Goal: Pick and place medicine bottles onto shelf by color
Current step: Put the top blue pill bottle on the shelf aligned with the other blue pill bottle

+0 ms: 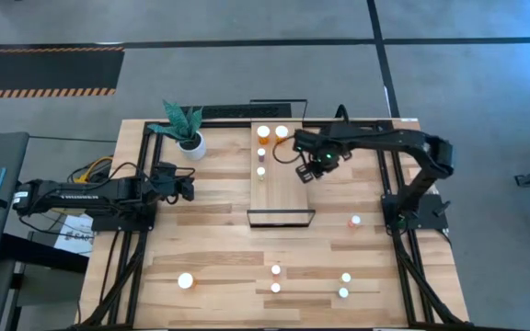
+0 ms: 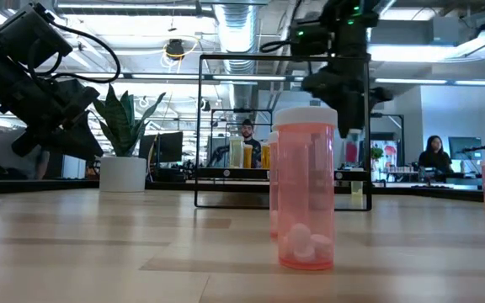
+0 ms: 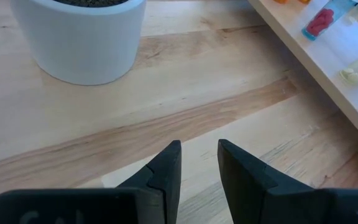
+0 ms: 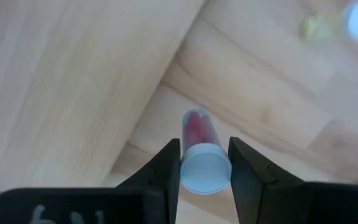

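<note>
Over the right edge of the shelf (image 1: 282,188), the right gripper (image 4: 204,163) had its fingers clamped on the white cap of a small red-filled bottle (image 4: 199,146), seemingly light, rigid and slick, best held at the cap, while the left gripper (image 3: 199,163) waited with its fingers partly open and empty above the desk (image 1: 219,248).

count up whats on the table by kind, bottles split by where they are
shelf bottles: 4
tabletop bottles: 7
held bottle, in the right gripper: 1
potted plant: 1
total: 13
</note>
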Available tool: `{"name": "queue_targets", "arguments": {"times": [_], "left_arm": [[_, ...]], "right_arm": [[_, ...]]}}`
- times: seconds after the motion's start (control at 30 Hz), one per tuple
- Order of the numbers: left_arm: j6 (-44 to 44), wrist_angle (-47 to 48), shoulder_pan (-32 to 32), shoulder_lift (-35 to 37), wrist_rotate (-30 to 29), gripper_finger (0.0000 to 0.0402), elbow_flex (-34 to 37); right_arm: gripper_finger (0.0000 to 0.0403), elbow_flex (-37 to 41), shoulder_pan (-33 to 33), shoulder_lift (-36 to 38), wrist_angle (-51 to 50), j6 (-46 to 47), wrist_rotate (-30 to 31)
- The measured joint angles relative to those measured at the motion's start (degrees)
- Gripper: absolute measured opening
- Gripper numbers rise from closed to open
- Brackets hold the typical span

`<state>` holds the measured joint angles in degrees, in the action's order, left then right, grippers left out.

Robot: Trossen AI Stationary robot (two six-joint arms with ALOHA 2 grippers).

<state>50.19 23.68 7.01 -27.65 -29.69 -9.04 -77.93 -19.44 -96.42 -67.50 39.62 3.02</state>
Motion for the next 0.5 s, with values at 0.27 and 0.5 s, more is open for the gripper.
{"name": "queue_targets", "arguments": {"times": [0.27,0.5], "left_arm": [[0.0,0.0,0.0,0.0,0.1,0.0091,0.0],[0.0,0.0,0.0,0.0,0.5,0.0091,0.0]], "right_arm": [[0.0118,-11.3,-1.5,-10.4,-2.3,-11.4,0.6],[0.0119,-18.4,-2.9,-16.0,-3.0,-17.8,0.4]]}}
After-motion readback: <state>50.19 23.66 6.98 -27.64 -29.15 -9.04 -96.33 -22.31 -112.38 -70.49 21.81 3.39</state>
